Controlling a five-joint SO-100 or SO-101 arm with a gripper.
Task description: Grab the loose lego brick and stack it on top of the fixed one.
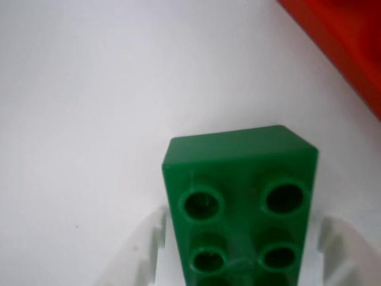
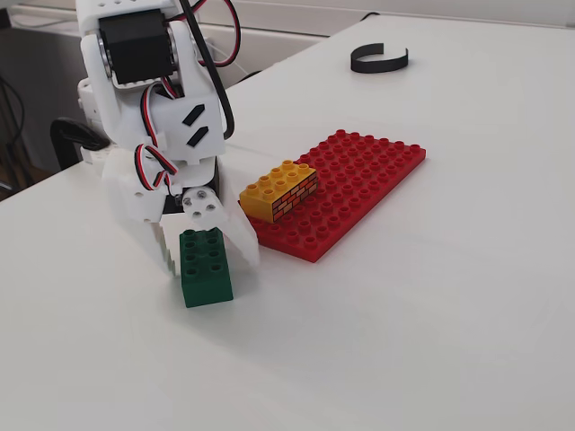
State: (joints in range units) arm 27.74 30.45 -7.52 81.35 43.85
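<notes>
While claw (image 2: 208,254) straddles loose lego brick (image 2: 206,267) at lower left of fixed view, fingers sit apart, one each side, gap visible in wrist view; not yet clamped. Brick (image 1: 238,202) flat on white table (image 2: 431,341), studs up. Behind, at frame centre: fixed one (image 2: 279,189) on near corner of red baseplate (image 2: 359,180). Risk: uneven closing could twist brick; skewed grip would misalign studs when stacking.

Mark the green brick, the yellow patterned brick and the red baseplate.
Dark green plastic brick (image 2: 207,268): fixed view, studded top.
Yellow brick with brick-wall print (image 2: 278,182): fixed view, studded top.
Flat red studded baseplate (image 2: 368,175): fixed view, bare studs.
</notes>
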